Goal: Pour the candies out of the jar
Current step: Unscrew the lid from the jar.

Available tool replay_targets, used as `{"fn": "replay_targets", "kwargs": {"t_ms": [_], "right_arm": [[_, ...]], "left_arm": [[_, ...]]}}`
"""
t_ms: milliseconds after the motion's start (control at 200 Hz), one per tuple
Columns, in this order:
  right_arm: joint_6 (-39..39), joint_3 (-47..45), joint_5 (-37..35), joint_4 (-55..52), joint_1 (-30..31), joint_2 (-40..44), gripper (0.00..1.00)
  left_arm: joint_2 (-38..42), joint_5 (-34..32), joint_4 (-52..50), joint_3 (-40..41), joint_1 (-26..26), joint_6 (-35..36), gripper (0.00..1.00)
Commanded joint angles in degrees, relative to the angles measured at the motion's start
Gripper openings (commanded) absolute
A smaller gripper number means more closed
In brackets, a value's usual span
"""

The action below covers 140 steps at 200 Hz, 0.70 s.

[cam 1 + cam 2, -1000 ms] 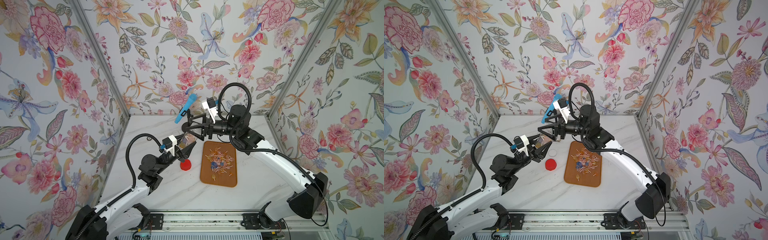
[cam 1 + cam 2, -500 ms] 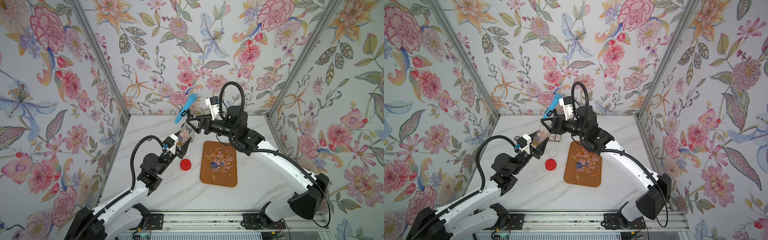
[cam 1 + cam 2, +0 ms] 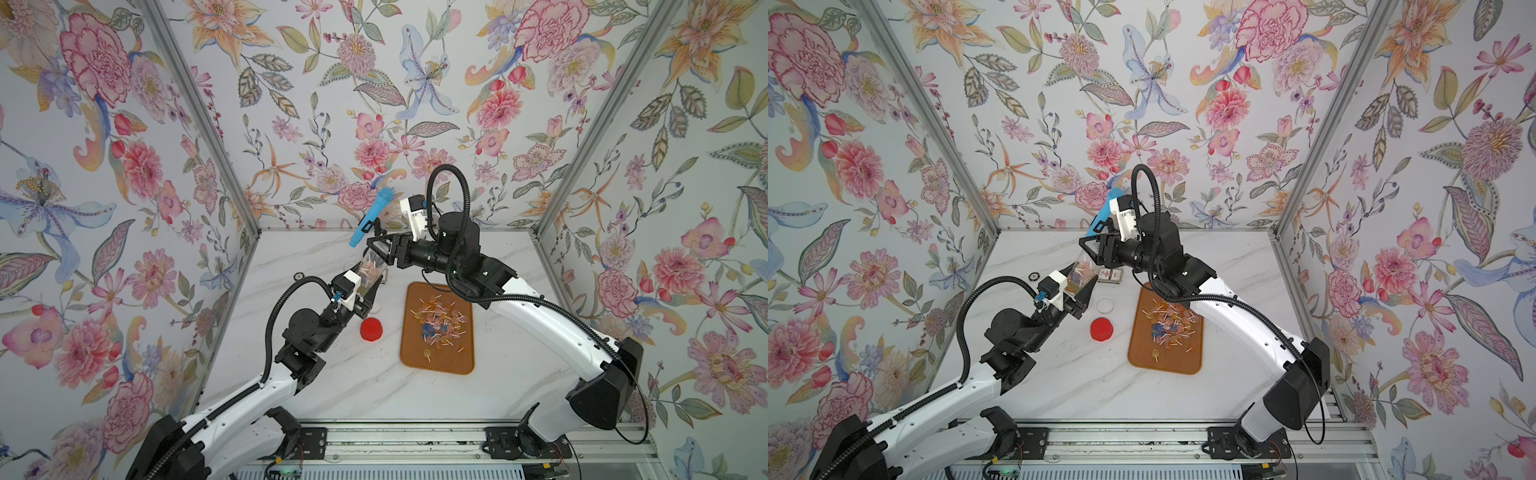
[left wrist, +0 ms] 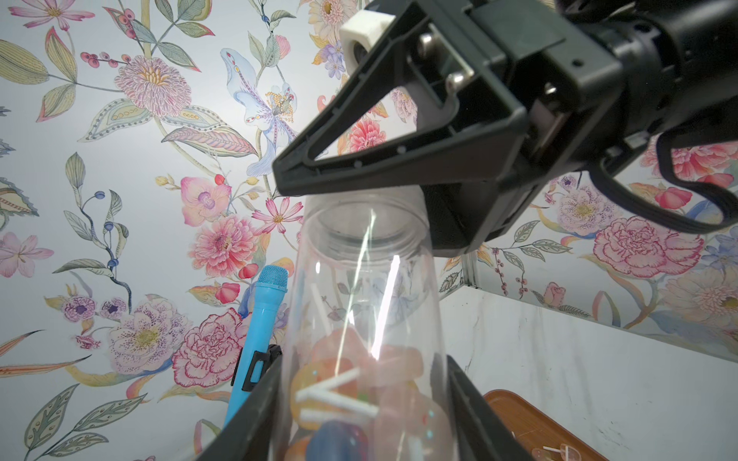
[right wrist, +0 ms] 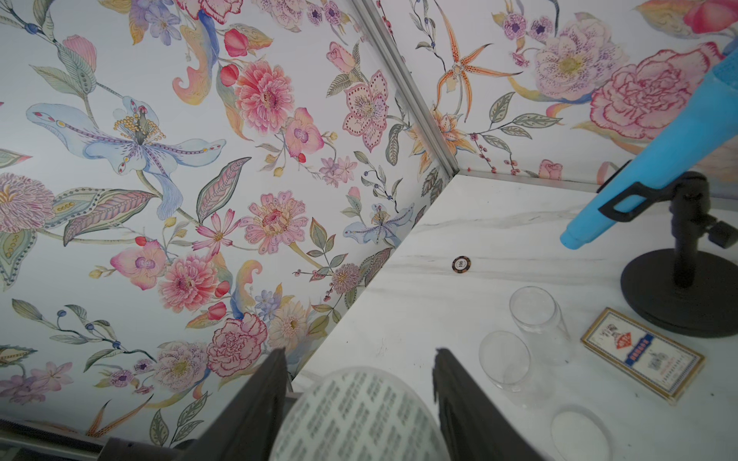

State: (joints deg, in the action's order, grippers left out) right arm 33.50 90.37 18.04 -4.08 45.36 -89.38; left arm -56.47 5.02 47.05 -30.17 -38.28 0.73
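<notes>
- So, nearest: tray (image 3: 451, 362) flat on the table w/ a heap of candies (image 3: 440, 322) on it. It's the catch spot for the pour.
- Red lid (image 3: 371, 329) lies just beside the tray, off the jar, but a whitish seal still covers the mouth.
- L gripper (image 4: 365, 367) is clenched on the jar (image 4: 359, 279), low on its body. Jar is up off the table, mouth tilted upward, not over the tray. Prob why the few candies left inside sit at the base end & don't spill.
- R gripper (image 5: 359, 359): fingers closing on both sides of the jar's mouth end, so only L grasps it yet. Looks like R is working on the seal, while L keeps hold of the jar.
- Farther: two clear cups (image 5: 535, 319), card box (image 5: 643, 353), poker chip (image 5: 461, 264), then blue mic (image 3: 371, 216) on its stand (image 5: 679, 291) by the back wall. All apart from the pour path.
</notes>
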Motion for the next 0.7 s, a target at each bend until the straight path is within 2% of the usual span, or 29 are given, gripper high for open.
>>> {"fn": "replay_targets", "kwargs": {"t_ms": [0,100,185,260,390,455,545,696], "right_arm": [[0.1,1.7,-1.2,-0.2,0.7,-0.1,0.53],[-0.5,1.6,-0.7,0.2,0.8,0.1,0.44],[-2.4,0.9,4.0,3.0,0.6,0.6,0.36],[-4.9,-0.1,12.4,7.8,0.0,1.0,0.30],[-6.6,-4.1,34.7,21.5,-1.1,1.8,0.26],[-7.4,-5.7,41.4,25.1,-1.0,2.4,0.22],[-10.2,-6.7,44.4,23.9,-1.0,3.5,0.19],[-12.5,-7.2,43.2,21.0,-1.5,4.6,0.18]], "left_arm": [[1.7,-1.5,2.0,0.2,-0.9,1.4,0.00],[1.7,-1.2,2.3,0.3,-1.0,0.3,0.00],[1.5,1.0,3.3,0.4,-0.8,-1.6,0.00],[0.6,6.4,3.9,-0.2,0.1,-4.1,0.00],[-1.7,18.8,9.6,-0.5,2.8,-11.2,0.00],[-3.5,24.9,14.3,-0.6,4.4,-16.2,0.00],[-5.0,29.4,17.5,-1.2,5.1,-19.8,0.00],[-4.6,29.9,16.2,-1.7,5.1,-19.4,0.00]]}}
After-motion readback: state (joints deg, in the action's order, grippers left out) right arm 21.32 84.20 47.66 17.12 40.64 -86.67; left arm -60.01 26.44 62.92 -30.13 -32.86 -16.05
